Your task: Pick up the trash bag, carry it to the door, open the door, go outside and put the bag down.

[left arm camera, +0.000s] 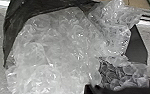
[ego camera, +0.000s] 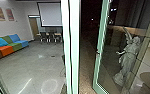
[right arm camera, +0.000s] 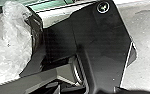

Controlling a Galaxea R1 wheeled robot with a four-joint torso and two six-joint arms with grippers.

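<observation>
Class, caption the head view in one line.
Colourful sofa indoors, darkness outside, a pale statue showing in the glass door.

The black plate [right arm camera: 103,42] has a round, pale-rimmed corner fitting [right arm camera: 103,7]; the bar [right arm camera: 38,78] is grey.

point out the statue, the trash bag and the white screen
Statue [ego camera: 129,54], head view, on its robed body.
Trash bag [left arm camera: 11,32], left wrist view, on its dark side.
White screen [ego camera: 51,15], head view, mid-surface.
</observation>
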